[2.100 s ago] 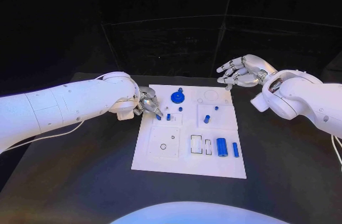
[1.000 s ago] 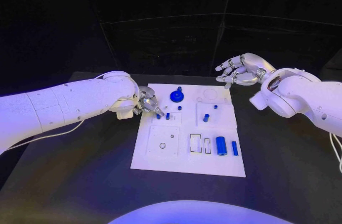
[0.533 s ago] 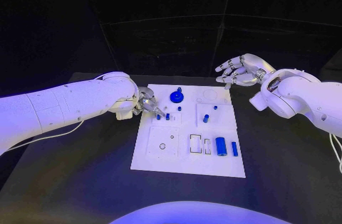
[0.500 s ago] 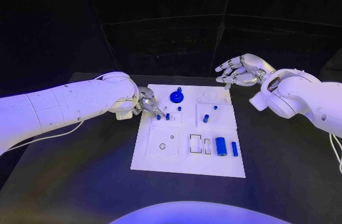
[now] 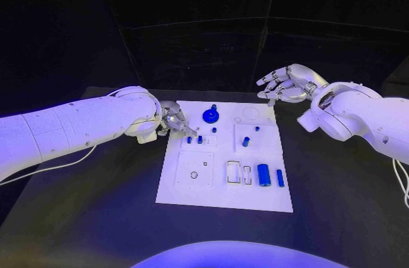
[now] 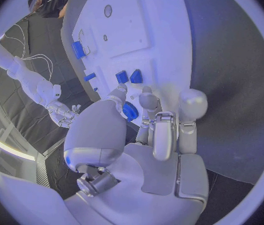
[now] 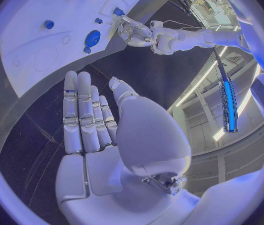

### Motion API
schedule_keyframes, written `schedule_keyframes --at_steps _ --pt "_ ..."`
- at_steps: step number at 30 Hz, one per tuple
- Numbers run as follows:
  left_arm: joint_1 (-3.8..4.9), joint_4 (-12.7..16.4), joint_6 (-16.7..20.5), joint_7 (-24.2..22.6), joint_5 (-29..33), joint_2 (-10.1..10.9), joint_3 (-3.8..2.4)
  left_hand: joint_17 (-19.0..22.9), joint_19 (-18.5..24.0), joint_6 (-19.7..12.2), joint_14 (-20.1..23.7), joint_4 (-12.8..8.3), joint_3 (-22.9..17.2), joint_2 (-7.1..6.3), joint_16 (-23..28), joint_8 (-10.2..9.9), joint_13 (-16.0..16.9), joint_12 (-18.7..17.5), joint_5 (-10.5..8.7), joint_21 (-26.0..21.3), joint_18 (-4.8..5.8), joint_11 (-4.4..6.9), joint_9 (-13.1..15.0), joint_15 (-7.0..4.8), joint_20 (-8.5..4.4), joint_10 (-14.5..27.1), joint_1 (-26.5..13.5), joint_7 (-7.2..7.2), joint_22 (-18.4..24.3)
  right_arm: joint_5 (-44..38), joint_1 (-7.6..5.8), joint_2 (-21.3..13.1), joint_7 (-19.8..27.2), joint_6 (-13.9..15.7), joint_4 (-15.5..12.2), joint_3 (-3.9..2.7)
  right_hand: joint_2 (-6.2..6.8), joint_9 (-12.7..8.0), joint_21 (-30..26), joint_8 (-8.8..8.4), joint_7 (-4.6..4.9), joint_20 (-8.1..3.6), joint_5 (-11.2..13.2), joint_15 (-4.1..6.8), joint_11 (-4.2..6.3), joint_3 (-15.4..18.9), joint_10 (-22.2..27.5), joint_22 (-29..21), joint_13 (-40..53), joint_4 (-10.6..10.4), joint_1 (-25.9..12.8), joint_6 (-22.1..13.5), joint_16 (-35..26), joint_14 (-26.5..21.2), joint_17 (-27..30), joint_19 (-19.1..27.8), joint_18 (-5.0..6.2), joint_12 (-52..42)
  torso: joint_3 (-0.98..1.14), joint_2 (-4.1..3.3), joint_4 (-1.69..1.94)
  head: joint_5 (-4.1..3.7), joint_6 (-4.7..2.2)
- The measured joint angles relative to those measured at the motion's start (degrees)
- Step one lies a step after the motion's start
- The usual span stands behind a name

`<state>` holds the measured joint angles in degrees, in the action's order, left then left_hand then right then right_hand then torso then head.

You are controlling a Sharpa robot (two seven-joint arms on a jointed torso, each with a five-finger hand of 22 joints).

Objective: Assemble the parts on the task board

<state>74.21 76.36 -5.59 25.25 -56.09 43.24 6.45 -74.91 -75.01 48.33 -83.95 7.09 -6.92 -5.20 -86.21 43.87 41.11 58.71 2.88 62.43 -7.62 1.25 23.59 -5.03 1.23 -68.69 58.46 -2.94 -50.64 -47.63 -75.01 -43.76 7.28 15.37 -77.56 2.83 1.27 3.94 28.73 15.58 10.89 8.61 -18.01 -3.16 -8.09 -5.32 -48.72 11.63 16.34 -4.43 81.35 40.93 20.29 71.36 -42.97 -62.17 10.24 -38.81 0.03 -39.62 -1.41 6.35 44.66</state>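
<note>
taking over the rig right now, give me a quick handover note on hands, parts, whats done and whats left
Left hand: at the task board's far left edge, fingertips down beside two small blue pegs; whether it pinches anything cannot be told.
Right hand: raised beyond the board's far right corner, fingers apart, holding nothing.
Parts: blue knob standing at the far middle; a small peg standing on the right panel; a large blue cylinder and a thin blue bar lying at the near right.
Done: the knob and pegs appear seated.
Left: the cylinder and bar look unplaced; the rectangular slots beside them are empty.
</note>
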Motion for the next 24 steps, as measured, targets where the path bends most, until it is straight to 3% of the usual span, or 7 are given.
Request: schedule_keyframes --at_steps 3,5,11,13,16,19,24 --pt "0.00 0.30 2.40 -2.40 1.29 0.57 0.00 0.00 2.95 -1.75 -0.07 -0.12 1.41 0.76 2.42 -1.08 -5.14 -3.89 0.00 -5.37 -0.49 -0.98 -0.83 0.75 0.70 3.74 1.85 -1.06 6.32 0.00 0.00 0.10 0.01 0.00 0.06 0.00 0.00 0.00 0.00 0.00 0.00 0.00 0.00 0.00 0.00 0.00 0.00 0.00 0.00 0.00 0.00 0.00 0.00 0.00 0.00 0.00 0.00 0.00 -0.01 -0.01 0.04 -0.01 -0.07" --pt "0.00 0.51 4.16 -4.58 2.56 0.94 0.00 1.14 5.96 -3.68 -0.05 -0.61 2.16 1.17 5.49 -2.24 -6.35 -5.19 0.00 -10.63 -1.69 -1.83 -1.74 1.77 1.38 5.85 3.67 -1.99 12.29 0.00 0.00 0.14 0.01 0.00 0.12 0.00 0.00 0.00 0.00 0.00 0.00 0.00 0.00 0.00 0.00 0.00 0.00 0.00 0.00 0.00 0.00 0.00 0.00 0.00 0.00 0.00 0.00 0.00 -0.01 -0.01 0.05 -0.01 -0.13" --pt "0.00 1.15 9.09 -12.88 5.27 1.23 0.00 15.24 10.08 -6.13 6.99 -3.92 0.12 4.13 16.48 -4.39 -9.03 -9.12 0.00 -16.76 -1.68 -3.76 -3.88 3.61 3.12 12.37 11.62 -4.08 16.76 0.00 0.00 0.18 0.03 0.00 0.24 0.00 0.00 0.00 0.01 0.00 0.00 0.00 0.00 0.00 0.00 0.00 0.02 -0.04 0.01 0.00 0.00 0.00 0.00 0.00 0.00 0.00 0.00 0.00 0.05 -0.01 0.04 -0.01 -0.49" --pt "0.00 1.30 10.71 -16.31 5.48 1.06 0.02 19.10 10.89 -6.65 9.35 -6.84 -2.80 5.29 19.61 -5.72 -10.79 -11.77 0.00 -18.20 -1.69 -4.20 -5.01 3.90 3.43 15.17 16.57 -4.60 17.60 0.00 0.00 0.24 0.04 0.00 0.30 0.00 0.00 0.00 0.01 0.00 0.00 0.00 0.00 0.00 -0.07 0.00 0.33 -0.04 -0.01 0.00 0.00 0.00 -0.22 0.00 0.07 0.00 0.00 0.00 0.05 -0.01 0.00 -0.14 -0.66" --pt "0.00 1.44 13.38 -22.15 4.70 0.40 0.02 19.97 10.69 -4.07 9.61 -10.46 -8.12 4.24 20.11 -11.24 -16.16 -17.46 0.00 -19.39 -2.55 -5.45 -9.51 4.68 4.40 15.97 19.76 -5.86 18.50 0.00 0.00 0.33 0.07 0.00 0.43 0.00 0.00 0.01 0.01 0.00 0.00 0.00 0.00 0.00 0.01 0.00 0.42 -0.04 -0.04 0.00 0.00 0.00 -0.22 0.00 0.09 0.00 0.00 0.00 0.04 -0.01 -0.08 -0.35 -0.94" --pt "0.01 1.45 15.84 -27.32 2.11 -0.47 0.02 19.23 10.04 -1.33 8.94 -12.34 -11.15 2.47 19.03 -15.11 -19.85 -20.84 0.00 -19.60 -2.58 -5.46 -12.56 5.02 4.44 15.21 19.62 -5.75 18.64 0.00 0.00 0.33 0.09 0.00 0.52 0.00 0.00 0.01 0.01 0.00 0.00 0.00 0.00 0.00 0.01 0.00 0.42 -0.04 -0.04 0.00 0.00 0.00 -0.22 0.00 0.09 0.00 0.00 0.00 0.05 -0.01 -0.15 -0.48 -1.20" --pt "0.02 0.75 18.13 -32.48 -4.73 -1.94 0.02 16.72 8.41 2.31 6.71 -14.60 -15.07 0.98 16.42 -18.12 -24.30 -25.11 0.00 -18.59 -2.59 -5.45 -15.07 4.66 4.20 14.83 19.62 -5.55 18.15 0.00 0.01 0.34 0.13 0.01 0.54 0.00 0.00 0.01 0.03 0.00 0.00 0.00 0.00 0.00 0.01 0.00 0.42 -0.04 -0.04 0.00 0.00 0.00 -0.22 0.00 0.08 0.00 0.00 0.00 0.09 0.00 -0.18 -0.76 -1.49"
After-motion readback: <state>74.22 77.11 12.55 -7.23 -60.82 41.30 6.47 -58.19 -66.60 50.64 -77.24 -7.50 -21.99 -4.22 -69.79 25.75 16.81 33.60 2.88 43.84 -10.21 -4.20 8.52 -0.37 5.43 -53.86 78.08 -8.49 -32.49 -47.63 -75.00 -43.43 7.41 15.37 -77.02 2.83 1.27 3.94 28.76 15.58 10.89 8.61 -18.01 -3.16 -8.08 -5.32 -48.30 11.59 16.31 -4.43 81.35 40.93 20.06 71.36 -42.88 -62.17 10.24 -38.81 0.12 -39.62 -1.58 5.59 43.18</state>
